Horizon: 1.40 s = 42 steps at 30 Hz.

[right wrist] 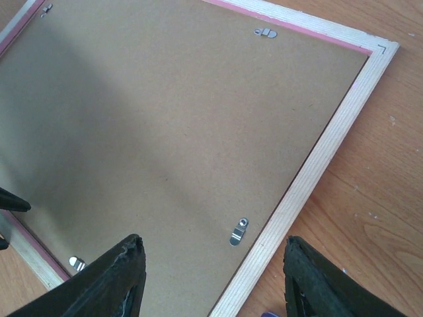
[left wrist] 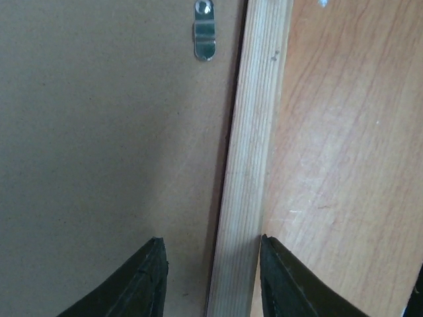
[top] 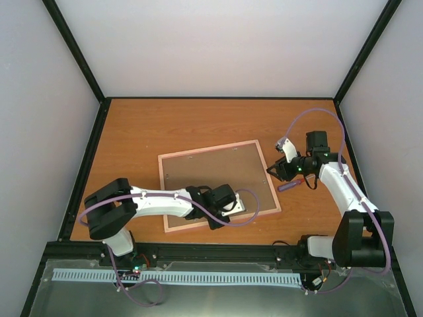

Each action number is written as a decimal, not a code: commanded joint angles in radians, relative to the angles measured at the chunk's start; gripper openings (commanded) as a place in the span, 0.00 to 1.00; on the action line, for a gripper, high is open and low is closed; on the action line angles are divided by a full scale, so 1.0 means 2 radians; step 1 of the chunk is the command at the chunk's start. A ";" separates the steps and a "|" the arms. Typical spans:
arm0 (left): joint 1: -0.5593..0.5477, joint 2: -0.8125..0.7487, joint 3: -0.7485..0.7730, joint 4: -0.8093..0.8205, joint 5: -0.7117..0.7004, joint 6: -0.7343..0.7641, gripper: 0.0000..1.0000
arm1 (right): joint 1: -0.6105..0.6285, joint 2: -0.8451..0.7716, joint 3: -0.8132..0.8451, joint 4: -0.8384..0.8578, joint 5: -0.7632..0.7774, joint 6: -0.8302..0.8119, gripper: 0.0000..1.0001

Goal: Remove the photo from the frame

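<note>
Frame (top: 205,173) is laid face down on the counter (top: 165,125), brown board back up, turned a little off square. Photo is not seen in any view.

Left hand (top: 223,203) is held low over the frame's near edge, right of middle. In the left wrist view its fingers (left wrist: 142,284) are spread either side of the pale wood rail (left wrist: 248,165), one tip over the board and the other over the bare counter just outside the rail. The gap is wider than the rail and nothing is clamped. Contact with the rail can't be told. One metal clip (left wrist: 205,30) is seen further along the board edge.

Right hand (top: 274,170) is held just beside the frame's right edge. Its jaws are spread wide and nothing is held. In its wrist view the board back fills the space ahead of the fingers (right wrist: 125,277), with four small metal clips seen along the board's edges.

A purple screwdriver (top: 289,187) is laid on the counter just right of the frame, near the right hand.
</note>
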 commanded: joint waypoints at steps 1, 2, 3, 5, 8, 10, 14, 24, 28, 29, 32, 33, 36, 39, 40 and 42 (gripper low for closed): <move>-0.008 0.011 0.000 -0.007 -0.019 -0.001 0.37 | 0.000 -0.007 -0.006 0.006 -0.009 -0.013 0.57; -0.009 0.014 0.000 -0.007 -0.023 -0.001 0.36 | 0.000 -0.009 -0.007 0.006 -0.009 -0.015 0.57; -0.009 0.017 0.000 -0.007 -0.028 -0.002 0.35 | 0.000 -0.010 -0.008 0.006 -0.010 -0.017 0.57; -0.009 0.024 -0.001 -0.005 -0.034 -0.002 0.33 | 0.000 -0.012 -0.010 0.006 -0.010 -0.019 0.57; -0.009 0.035 -0.004 0.004 -0.035 0.003 0.26 | 0.000 -0.015 -0.010 0.005 -0.010 -0.021 0.57; -0.009 0.040 -0.004 0.006 -0.032 0.007 0.18 | 0.000 -0.017 -0.011 0.005 -0.010 -0.022 0.57; -0.009 0.040 -0.004 0.010 -0.032 0.010 0.05 | 0.000 -0.021 -0.011 0.001 -0.011 -0.028 0.57; 0.000 -0.030 0.020 0.014 -0.031 0.007 0.01 | 0.000 -0.130 -0.040 -0.087 0.055 -0.231 0.63; 0.024 -0.047 0.043 0.014 -0.009 0.003 0.01 | 0.002 -0.203 -0.083 -0.104 0.089 -0.309 0.77; 0.030 -0.050 0.050 0.013 -0.001 0.002 0.01 | 0.004 -0.212 -0.088 -0.112 0.095 -0.328 0.79; 0.044 -0.057 0.069 0.005 0.023 0.001 0.01 | 0.019 -0.241 -0.105 -0.115 0.119 -0.370 0.80; 0.048 -0.060 0.076 0.002 0.031 0.001 0.01 | 0.025 -0.252 -0.111 -0.111 0.128 -0.381 0.80; 0.060 -0.066 0.096 -0.007 0.059 0.001 0.01 | 0.053 -0.277 -0.125 -0.092 0.159 -0.411 0.81; 0.063 -0.067 0.116 -0.017 0.074 0.005 0.01 | 0.075 -0.287 -0.127 -0.056 0.185 -0.417 0.81; 0.063 -0.066 0.124 -0.023 0.077 0.006 0.01 | 0.081 -0.287 -0.126 -0.044 0.192 -0.421 0.80; 0.063 -0.063 0.137 -0.034 0.081 0.008 0.01 | 0.092 -0.283 -0.122 -0.027 0.204 -0.440 0.80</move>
